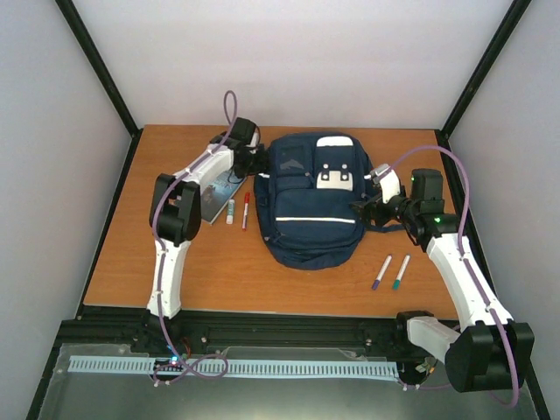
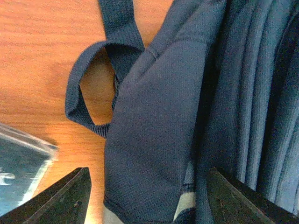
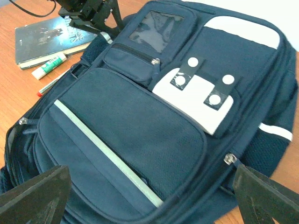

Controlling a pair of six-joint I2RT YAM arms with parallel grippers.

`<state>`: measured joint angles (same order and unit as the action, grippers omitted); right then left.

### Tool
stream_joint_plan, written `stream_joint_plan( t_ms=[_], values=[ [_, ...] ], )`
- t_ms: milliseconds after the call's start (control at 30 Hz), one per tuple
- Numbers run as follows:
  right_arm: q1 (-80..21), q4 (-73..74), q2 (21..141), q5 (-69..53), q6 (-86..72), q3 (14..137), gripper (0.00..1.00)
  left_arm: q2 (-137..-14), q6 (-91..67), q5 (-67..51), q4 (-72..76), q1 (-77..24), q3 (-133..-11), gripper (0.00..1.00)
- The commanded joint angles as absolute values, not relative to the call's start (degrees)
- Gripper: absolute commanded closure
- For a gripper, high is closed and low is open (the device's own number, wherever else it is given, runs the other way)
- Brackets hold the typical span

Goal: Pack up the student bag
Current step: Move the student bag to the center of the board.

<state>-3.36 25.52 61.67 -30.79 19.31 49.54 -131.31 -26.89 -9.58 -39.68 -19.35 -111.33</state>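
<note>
What worried me most was the left gripper, its jaws partly closed around the side cloth of the student bag: if it closed further there it would likely pinch only slack fabric, or snag the strap loop hanging just beside it, and drag the whole soft bag instead of opening anything. A sideways tug could also push the bag over the red pen and glue stick lying close along its left flank, next to the book. The right gripper hung at the bag's right side, its jaws wide apart and holding nothing. If the two arms pulled unevenly, I judged the bag would twist. The bag itself lay flat, front up, in the middle of the table, top toward the far edge. It was navy, with a thin pale stripe across the front pocket, white patches with snap tabs near the top, and pockets that looked zipped. I couldn't tell whether the main compartment was open. The purple marker and green marker waited near its lower right.
</note>
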Motion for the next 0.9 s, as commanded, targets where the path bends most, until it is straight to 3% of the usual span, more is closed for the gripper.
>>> stream_joint_plan(
  t_ms=[0,333,533,867],
  values=[
    [-2.81,25.24,62.48,-31.64,20.43,49.37,0.03,-132.15,-25.58,-15.73,-37.88,-24.63,-110.56,0.31],
    [-2.77,25.59,62.60,-31.85,20.72,49.26,0.04,-134.80,-22.34,-15.55,-41.25,-29.64,-114.91,0.29],
    [-2.60,25.84,62.33,-32.49,20.90,49.45,0.04,-125.75,-21.26,-1.11,-49.33,-29.71,-111.90,0.18],
    [-2.61,26.49,62.64,-34.43,21.03,49.79,0.04,-114.74,-21.43,21.12,-57.65,-29.69,-96.06,0.21]
  ],
)
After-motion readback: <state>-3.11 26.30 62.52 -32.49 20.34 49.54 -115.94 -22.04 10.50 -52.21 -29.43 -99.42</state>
